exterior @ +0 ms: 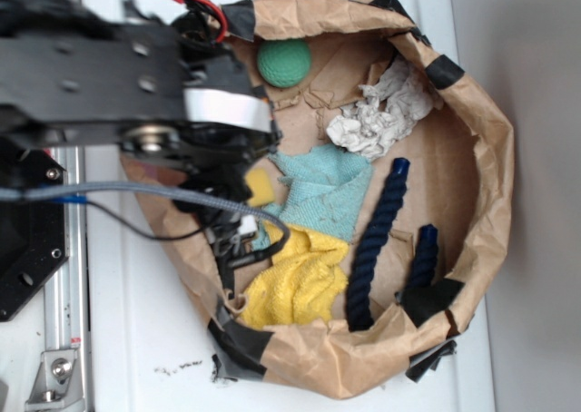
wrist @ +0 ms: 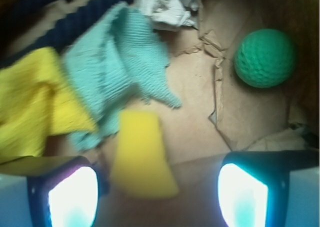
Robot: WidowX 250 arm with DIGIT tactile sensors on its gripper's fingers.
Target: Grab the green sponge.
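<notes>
The green sponge [exterior: 283, 63] is a round, dimpled ball lying on the brown paper at the far end of the paper nest [exterior: 481, 131]. In the wrist view the green sponge [wrist: 265, 58] sits at the upper right, well beyond the right finger and outside the jaws. My gripper [wrist: 157, 197] is open, its two lit fingers [wrist: 72, 197] wide apart at the bottom of that view. A yellow wedge sponge [wrist: 141, 154] lies between them, nearer the left finger, touching neither. In the exterior view the gripper [exterior: 227, 199] is mostly hidden under the black arm.
A teal cloth [exterior: 327, 190], a yellow towel [exterior: 295, 285], crumpled white paper [exterior: 377, 112] and two dark blue rope pieces [exterior: 377, 240] fill the nest. Its raised paper wall [exterior: 495, 240] rings everything. The yellow wedge [exterior: 261, 187] lies by the gripper.
</notes>
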